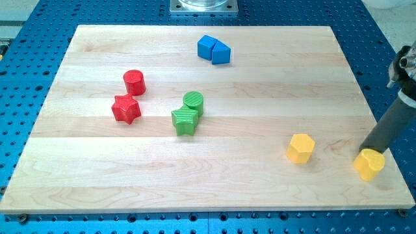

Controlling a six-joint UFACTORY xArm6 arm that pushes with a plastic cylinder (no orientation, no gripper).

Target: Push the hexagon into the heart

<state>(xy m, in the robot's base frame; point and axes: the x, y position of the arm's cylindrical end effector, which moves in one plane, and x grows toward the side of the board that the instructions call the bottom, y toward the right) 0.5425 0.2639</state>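
A yellow hexagon block (pixel 300 147) lies on the wooden board (pixel 208 175) at the view's lower right. A yellow heart block (pixel 369 164) lies further right, near the board's right edge, apart from the hexagon. My dark rod comes down from the view's right, and my tip (pixel 365 151) rests at the heart's upper edge, touching or almost touching it. The tip is well to the right of the hexagon.
Two blue blocks (pixel 214 49) touch each other near the top centre. A red cylinder (pixel 134 82) and a red star (pixel 126 108) lie at the left. A green cylinder (pixel 193 102) and a green star (pixel 184 121) touch near the centre.
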